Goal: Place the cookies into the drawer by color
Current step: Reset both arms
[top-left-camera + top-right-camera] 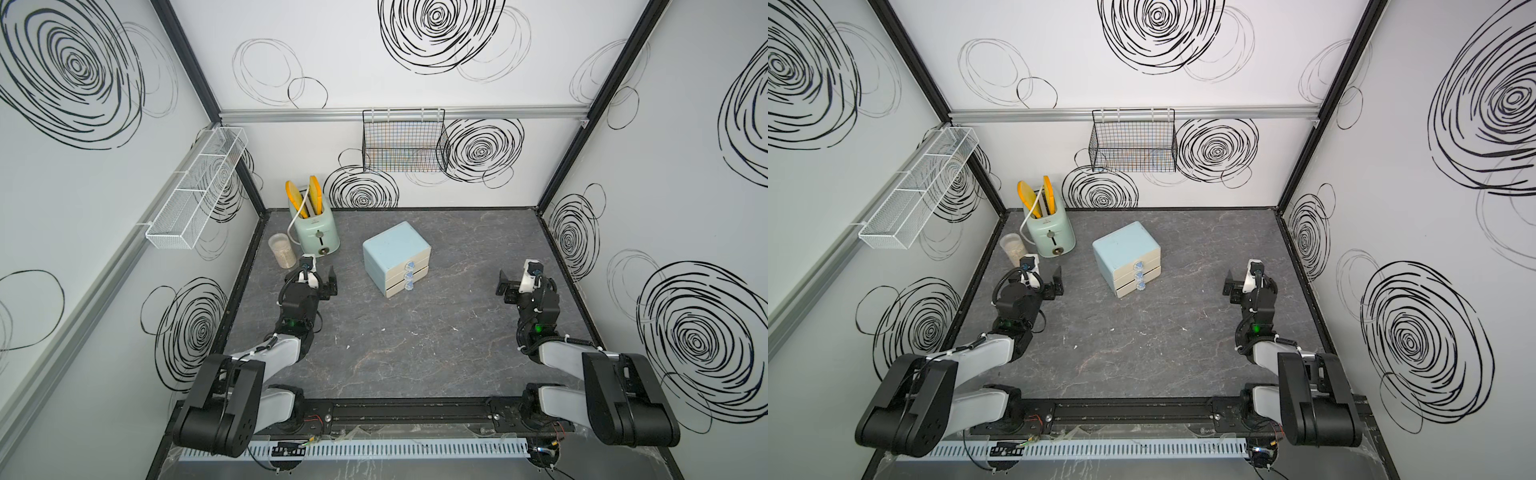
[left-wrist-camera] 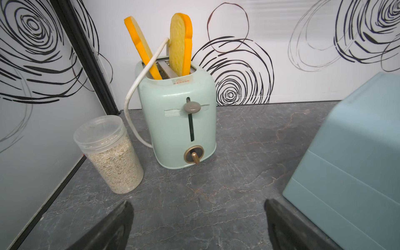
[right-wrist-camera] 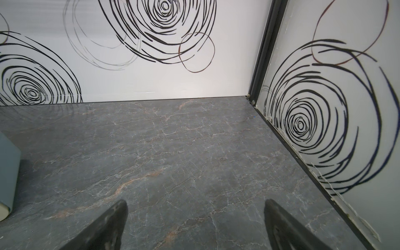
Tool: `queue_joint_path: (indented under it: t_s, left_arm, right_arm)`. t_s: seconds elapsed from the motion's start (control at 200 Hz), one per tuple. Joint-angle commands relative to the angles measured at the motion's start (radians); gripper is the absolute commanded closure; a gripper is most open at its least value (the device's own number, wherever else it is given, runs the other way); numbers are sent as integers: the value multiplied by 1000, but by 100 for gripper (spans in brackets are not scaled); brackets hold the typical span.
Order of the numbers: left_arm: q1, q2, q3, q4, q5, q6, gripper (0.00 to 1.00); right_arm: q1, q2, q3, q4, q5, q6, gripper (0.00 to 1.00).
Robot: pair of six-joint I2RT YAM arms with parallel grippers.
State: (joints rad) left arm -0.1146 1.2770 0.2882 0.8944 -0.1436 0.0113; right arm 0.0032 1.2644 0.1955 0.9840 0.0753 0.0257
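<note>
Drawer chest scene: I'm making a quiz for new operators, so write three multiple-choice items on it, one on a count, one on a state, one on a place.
1. How many knobs are on the drawer chest?
A. two
B. three
C. five

2. How are the left tool and right tool?
A. both open and empty
B. both shut on packets
C. left open, right shut

3. Where is the oat jar?
A. on the drawer chest
B. in the right tool
C. beside the toaster

Answers:
1 B, both top views show one knob on each of three drawer fronts.
2 A, each wrist view shows its tool spread wide with only the table between.
3 C, it stands on the table next to the toaster, by the side wall.
</note>
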Motion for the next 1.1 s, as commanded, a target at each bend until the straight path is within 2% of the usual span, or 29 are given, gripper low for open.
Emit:
queue_joint_path:
  t_s: [0.0, 0.3, 0.585, 0.65, 0.68, 0.755, 1.096]
  left_arm:
    - [20, 36, -6, 135, 56, 26, 2]
    - [64, 127, -42, 270, 143, 4, 2]
    - [74, 190, -76, 381, 141, -10, 2]
    - [75, 190, -76, 380, 141, -10, 2]
    - [74, 191, -75, 380, 139, -10, 2]
    - [56, 190, -74, 375, 70, -11, 2]
    - [64, 188, -78, 380, 84, -17, 2]
  right_arm:
    - [-8, 34, -17, 155, -71, -24, 1]
    - [-15, 120, -25, 233, -75, -17, 1]
    - [-14, 269, -2, 335, -52, -1, 1]
    - [-13, 240, 14, 253, -56, -9, 1]
    - [-14, 249, 9, 278, -57, -9, 1]
    - [-13, 250, 10, 278, -57, -9, 1]
    - [-13, 248, 9, 278, -58, -9, 1]
